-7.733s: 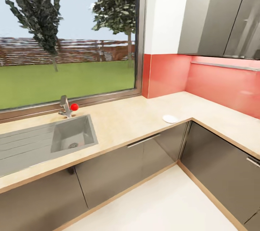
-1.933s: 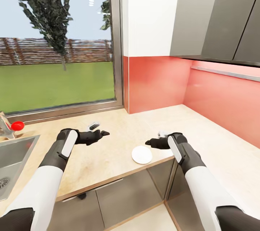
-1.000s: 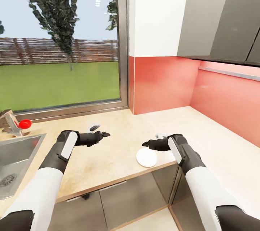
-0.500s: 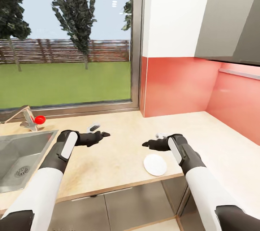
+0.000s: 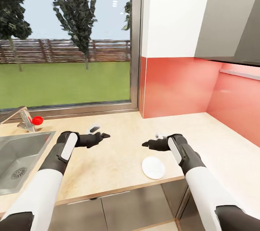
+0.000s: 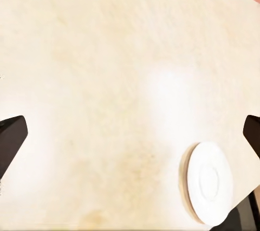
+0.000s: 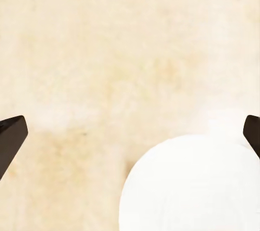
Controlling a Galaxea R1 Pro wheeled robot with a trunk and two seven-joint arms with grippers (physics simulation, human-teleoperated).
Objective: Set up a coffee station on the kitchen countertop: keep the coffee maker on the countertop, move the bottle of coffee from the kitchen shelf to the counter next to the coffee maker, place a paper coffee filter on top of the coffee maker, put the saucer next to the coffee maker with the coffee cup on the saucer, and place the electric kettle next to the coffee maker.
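Saucer (image 5: 153,167), flat on the kitchen countertop (image 5: 119,151) near its front edge at five o'clock of your spread-open right gripper (image 5: 148,144), looks thin, stiff, chippable: pinch its rim; left gripper (image 5: 103,136) is likewise open.

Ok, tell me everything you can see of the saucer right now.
The saucer is a small round white plate, smooth and ceramic-looking, with a faint raised ring around a shallow centre well in the left wrist view. It lies flat on the kitchen countertop, close to the front edge. Nothing sits on it. The right gripper hovers above it with jaws open, not touching.
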